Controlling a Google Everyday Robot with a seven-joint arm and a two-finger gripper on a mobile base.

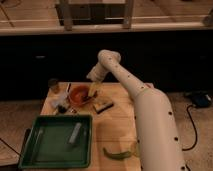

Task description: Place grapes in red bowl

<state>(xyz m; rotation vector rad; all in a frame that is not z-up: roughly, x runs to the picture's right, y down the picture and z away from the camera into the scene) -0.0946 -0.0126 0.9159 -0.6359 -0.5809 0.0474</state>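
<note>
Over the bowl's right rim: the gripper (93, 90) hangs low at the end of a thick white robot arm (150, 110) that reaches in from the lower right. It is touching the rim or just above it; I cannot tell which.
Gripper state: it cannot be told from this view, and whether it holds anything is just as unclear.
Red bowl: a small round orange-red bowl with a shallow rim (77, 94) sits toward the back left of a light wooden worktop (115, 125).
Grapes: not clearly seen. They may be hidden under the gripper or lying in the bowl, whose inside is too dim to read.
Green tray: a large rectangular green plastic tray (50, 147) lies at the front left, apart from the bowl, with a pale elongated object (75, 134) in it.
Nearby items: a small dark cup (53, 84) stands behind and left of the bowl. A white lump (60, 102) lies just to the bowl's left and a flat tan block (102, 105) just to its right. A curved green vegetable-like piece (117, 153) lies near the front edge beside the arm.
Step in hand: judging by position, the placing itself, with the gripper at the bowl at about the point of release.
Next move: it calls for a straight lift so the light bowl is not dragged or tipped and the block beside it is not nudged.
</note>
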